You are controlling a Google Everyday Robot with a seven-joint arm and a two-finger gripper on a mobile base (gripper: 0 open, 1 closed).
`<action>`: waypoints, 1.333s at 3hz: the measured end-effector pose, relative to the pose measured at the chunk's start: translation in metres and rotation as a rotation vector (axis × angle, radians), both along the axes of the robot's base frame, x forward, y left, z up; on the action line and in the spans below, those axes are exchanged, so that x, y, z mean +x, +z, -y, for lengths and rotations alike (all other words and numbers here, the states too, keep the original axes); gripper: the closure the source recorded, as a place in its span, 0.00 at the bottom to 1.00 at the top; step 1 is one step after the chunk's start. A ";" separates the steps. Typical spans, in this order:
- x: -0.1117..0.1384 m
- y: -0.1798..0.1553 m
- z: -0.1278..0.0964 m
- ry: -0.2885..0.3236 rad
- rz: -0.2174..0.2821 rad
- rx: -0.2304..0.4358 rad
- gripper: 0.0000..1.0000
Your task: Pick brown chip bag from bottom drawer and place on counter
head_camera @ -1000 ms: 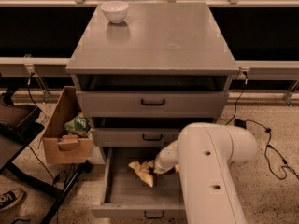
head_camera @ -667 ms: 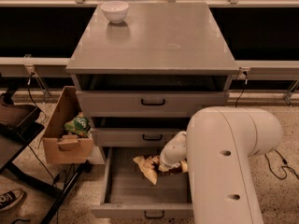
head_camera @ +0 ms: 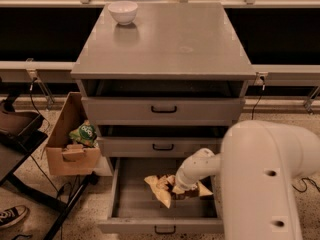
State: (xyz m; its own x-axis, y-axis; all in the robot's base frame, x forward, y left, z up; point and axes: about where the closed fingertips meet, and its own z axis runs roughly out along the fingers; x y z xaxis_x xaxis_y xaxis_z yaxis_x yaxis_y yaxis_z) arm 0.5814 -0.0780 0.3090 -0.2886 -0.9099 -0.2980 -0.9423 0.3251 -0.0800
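Arm [head_camera: 270, 184] looms up front, cut off, right of the bottom drawer [head_camera: 135, 226]. Gripper [head_camera: 181, 188] dips inside that open drawer, its tip buried against the crumpled brown chip bag [head_camera: 161, 190]; whether it's gripping, can't tell. Counter [head_camera: 170, 44], above the drawer, carries a white bowl [head_camera: 123, 12].

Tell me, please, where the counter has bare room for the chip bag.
The counter is bare from the white bowl in its far left corner to the right and front edges. Crowded: the middle and right of the bottom drawer, where the gripper sits at the brown chip bag.
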 end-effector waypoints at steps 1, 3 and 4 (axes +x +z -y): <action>-0.058 0.025 0.015 -0.010 -0.062 0.013 1.00; -0.120 0.139 0.059 -0.096 -0.092 -0.101 1.00; -0.109 0.226 0.084 -0.144 -0.050 -0.152 1.00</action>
